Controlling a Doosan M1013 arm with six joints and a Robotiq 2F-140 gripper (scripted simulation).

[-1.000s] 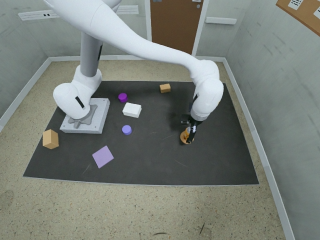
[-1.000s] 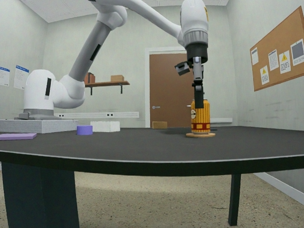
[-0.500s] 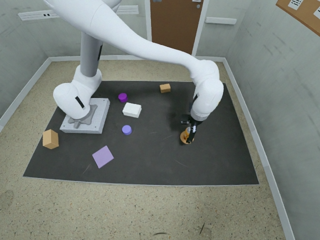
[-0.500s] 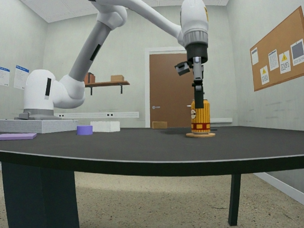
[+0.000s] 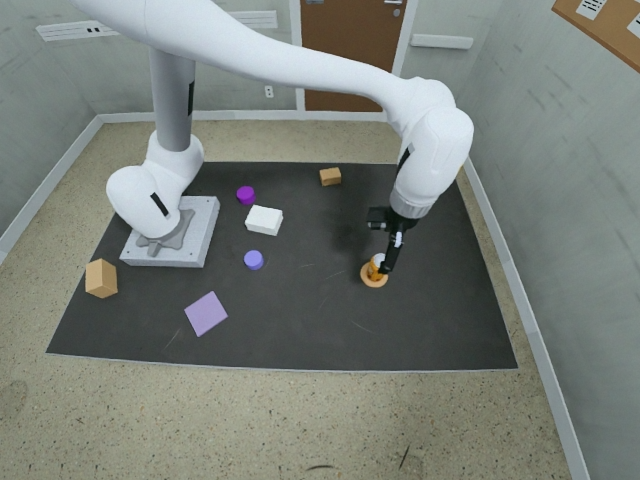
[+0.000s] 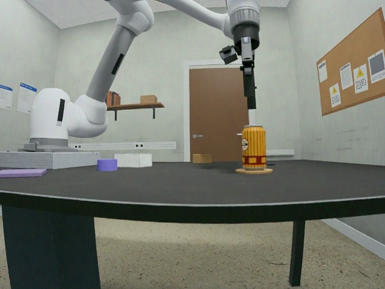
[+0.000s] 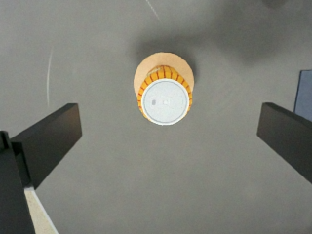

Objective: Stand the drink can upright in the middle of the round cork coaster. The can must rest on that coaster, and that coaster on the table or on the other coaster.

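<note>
The yellow and red drink can [image 6: 253, 147] stands upright on the round cork coaster [image 6: 254, 171], which lies flat on the black table. In the wrist view I look straight down on the can's silver top [image 7: 165, 101], with the coaster showing around it. My gripper [image 6: 250, 104] hangs directly above the can with a clear gap between the fingertips and the can's top. The fingers are wide open and empty, one at each side of the wrist view [image 7: 168, 136]. In the top view the gripper [image 5: 388, 263] partly hides the can [image 5: 376, 262].
A square lilac coaster [image 5: 205, 313] lies at the front left. A lilac cylinder [image 5: 253, 259], a purple cylinder [image 5: 245, 194], a white block [image 5: 263, 220] and a small tan block [image 5: 330, 176] stand left of and behind the can. A tan box [image 5: 100, 277] sits at the left edge.
</note>
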